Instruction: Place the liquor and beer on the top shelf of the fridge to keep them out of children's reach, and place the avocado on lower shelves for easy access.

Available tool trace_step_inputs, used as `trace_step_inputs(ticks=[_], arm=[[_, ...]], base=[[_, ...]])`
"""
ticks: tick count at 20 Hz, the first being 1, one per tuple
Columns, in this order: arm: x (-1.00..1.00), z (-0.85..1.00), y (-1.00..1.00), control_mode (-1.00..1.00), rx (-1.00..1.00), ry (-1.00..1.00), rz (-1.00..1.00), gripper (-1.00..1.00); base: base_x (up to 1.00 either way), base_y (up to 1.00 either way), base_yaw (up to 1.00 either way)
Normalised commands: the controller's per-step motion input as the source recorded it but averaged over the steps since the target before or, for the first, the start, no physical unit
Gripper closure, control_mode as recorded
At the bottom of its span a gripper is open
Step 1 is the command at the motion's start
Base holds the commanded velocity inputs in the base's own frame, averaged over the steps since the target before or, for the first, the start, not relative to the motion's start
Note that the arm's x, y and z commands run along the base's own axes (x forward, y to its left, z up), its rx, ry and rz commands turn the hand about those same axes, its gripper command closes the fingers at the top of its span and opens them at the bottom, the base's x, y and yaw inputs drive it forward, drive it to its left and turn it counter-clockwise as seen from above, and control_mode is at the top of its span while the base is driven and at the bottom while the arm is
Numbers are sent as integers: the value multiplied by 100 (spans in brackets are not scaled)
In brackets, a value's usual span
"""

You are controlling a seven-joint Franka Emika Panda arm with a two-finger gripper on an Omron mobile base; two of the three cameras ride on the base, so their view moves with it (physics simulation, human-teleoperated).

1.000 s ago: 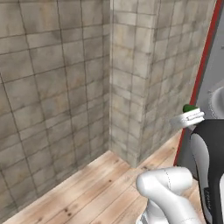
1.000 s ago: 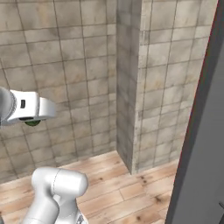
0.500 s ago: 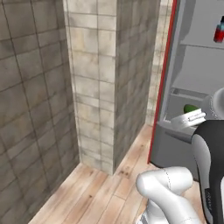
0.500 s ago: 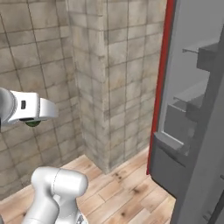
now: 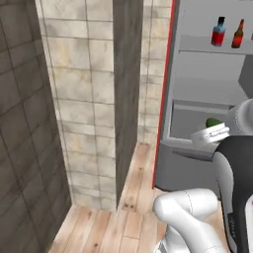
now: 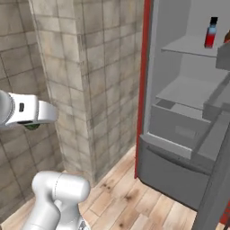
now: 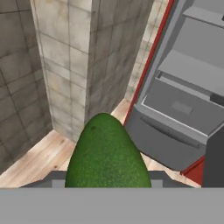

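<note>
The avocado (image 7: pixel 107 153), a dark-green bumpy oval, sits in my gripper (image 5: pixel 212 128), which is shut on it; its fingertips are hidden behind the fruit. The avocado (image 5: pixel 213 122) hangs in front of the open fridge (image 5: pixel 197 99), level with the grey drawer (image 6: pixel 179 128), and it peeks out under my hand (image 6: pixel 31 126). The blue liquor bottle (image 5: pixel 219 32) and the brown beer bottle (image 5: pixel 238 34) stand upright side by side on the top shelf (image 5: pixel 207 49). The liquor (image 6: pixel 210 33) shows again above a bare lower shelf (image 6: pixel 186 92).
A tiled wall column (image 5: pixel 94 99) juts out left of the fridge's dark-red side edge (image 6: pixel 144 81). The wooden floor (image 5: pixel 128 217) runs up to the fridge base. The open fridge door with its grey bins (image 6: pixel 218 130) stands at the right.
The base camera has swung towards the fridge, so the whole picture slid left and the fridge interior now shows. The avocado stays held in my gripper.
</note>
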Motion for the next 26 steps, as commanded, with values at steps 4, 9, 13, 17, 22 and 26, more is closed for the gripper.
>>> trace_step_inputs(ticks=[4, 9, 13, 17, 22, 26], arm=[[0, 0, 0, 100, 0, 0, 0, 100], [0, 0, 0, 100, 0, 0, 0, 100], [0, 0, 0, 100, 0, 0, 0, 100], [0, 0, 0, 100, 0, 0, 0, 100], [0, 0, 0, 100, 0, 0, 0, 100], [0, 0, 0, 100, 0, 0, 0, 100]], base=[[65, 1, -38], [65, 0, -41], [57, 0, -41], [48, 1, -39], [44, 4, -39], [49, 18, -35]])
